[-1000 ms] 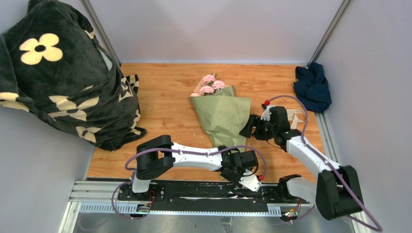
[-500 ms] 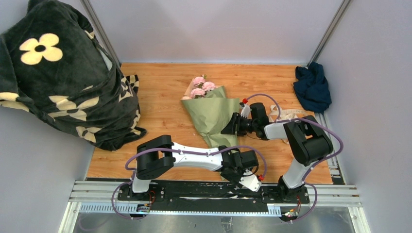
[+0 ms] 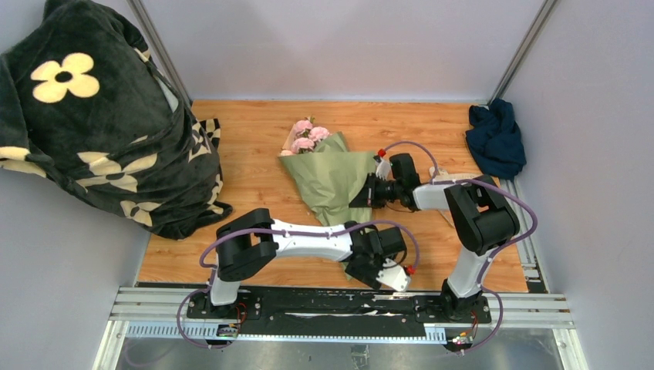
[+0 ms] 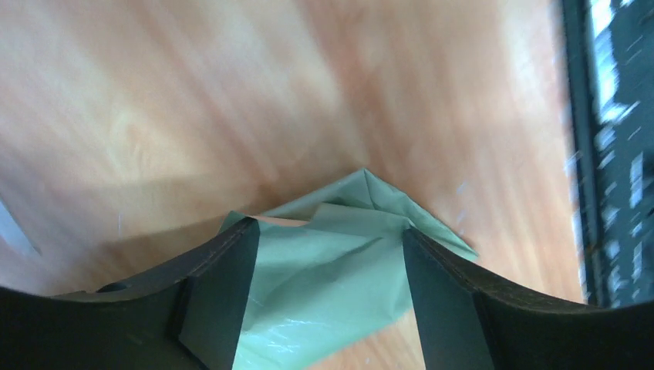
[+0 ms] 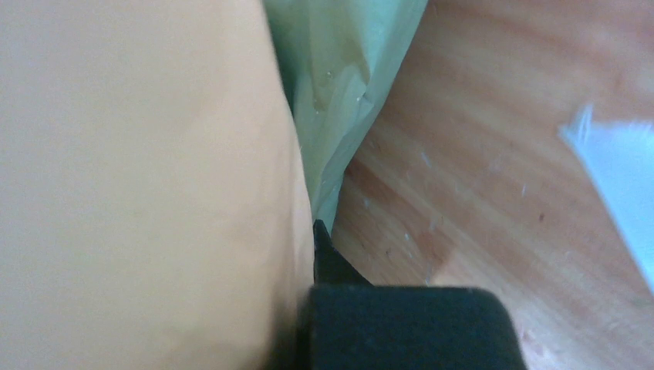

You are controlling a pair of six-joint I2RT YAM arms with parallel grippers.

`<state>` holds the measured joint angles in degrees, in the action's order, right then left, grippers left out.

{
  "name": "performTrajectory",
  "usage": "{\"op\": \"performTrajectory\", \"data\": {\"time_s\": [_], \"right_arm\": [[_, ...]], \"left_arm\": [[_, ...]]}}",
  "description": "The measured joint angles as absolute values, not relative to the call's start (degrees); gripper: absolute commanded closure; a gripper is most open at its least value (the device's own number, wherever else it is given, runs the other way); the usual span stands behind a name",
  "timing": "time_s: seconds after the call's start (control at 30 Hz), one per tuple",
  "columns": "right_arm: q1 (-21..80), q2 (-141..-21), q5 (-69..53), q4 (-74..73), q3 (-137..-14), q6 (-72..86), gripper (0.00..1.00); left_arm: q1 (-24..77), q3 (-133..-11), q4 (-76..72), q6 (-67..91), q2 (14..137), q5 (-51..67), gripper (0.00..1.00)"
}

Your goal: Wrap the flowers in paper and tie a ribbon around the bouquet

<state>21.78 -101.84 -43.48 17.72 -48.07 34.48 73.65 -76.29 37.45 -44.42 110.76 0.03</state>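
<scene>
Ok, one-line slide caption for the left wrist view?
Left gripper, jaws open, straddles the folded narrow end of the olive-green paper on the wooden table.

No readable text, no labels, no brand marks, no numbers, no signs, in any of the three views

Bright, even light with soft shadows; both wrist views blurred.
</scene>
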Motion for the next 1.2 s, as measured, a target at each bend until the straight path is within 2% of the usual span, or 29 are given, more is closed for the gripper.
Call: {"op": "performTrajectory", "data": {"time_s": [0.23, 0.4, 0.6, 0.8, 0.93, 1.0, 1.03, 1.1, 1.17, 1.2], "right_arm": [[18.7, -103.9, -41.7, 3.1, -66.7, 28.2, 1.0], [14.0, -114.5, -42.0, -5.5, -82.6, 24.1, 1.0], [11.6, -123.6, -43.8, -13.0, -92.5, 17.6, 1.0], [9.8, -130.0, -49.8, -18.9, -101.0, 10.4, 1.0], [9.3, -132.0, -51.3, -21.3, -104.0, 7.3, 1.0], [9.2, -132.4, -51.5, -21.9, -104.5, 6.3, 1.0], [9.2, -132.5, -51.5, -22.0, -104.6, 6.0, 1.0], [9.2, -132.5, -51.5, -22.2, -104.6, 5.5, 1.0], [9.2, -132.5, -51.4, -22.3, -104.6, 5.1, 1.0], [9.2, -132.5, -51.4, -22.3, -104.6, 5.1, 1.0]], "left_arm": [[63.5, -82.8, 45.7, -45.3, 103.4, 6.9, 0.27], [61.6, -88.7, 41.8, -45.4, 102.7, 15.5, 0.29], [59.2, -99.7, 33.9, -45.0, 116.7, 18.2, 0.26], [57.3, -106.9, 28.1, -44.8, 129.6, 17.4, 0.18], [56.6, -112.6, 26.0, -43.3, 135.5, 15.6, 0.18], [56.1, -115.5, 25.5, -42.4, 138.0, 14.7, 0.26], [55.9, -116.1, 25.5, -42.2, 138.6, 14.5, 0.34], [55.1, -118.0, 25.9, -41.8, 140.2, 14.0, 0.57], [54.8, -119.6, 26.9, -41.7, 141.3, 13.5, 0.93], [54.6, -120.1, 27.5, -41.3, 141.8, 13.7, 1.0]]}}
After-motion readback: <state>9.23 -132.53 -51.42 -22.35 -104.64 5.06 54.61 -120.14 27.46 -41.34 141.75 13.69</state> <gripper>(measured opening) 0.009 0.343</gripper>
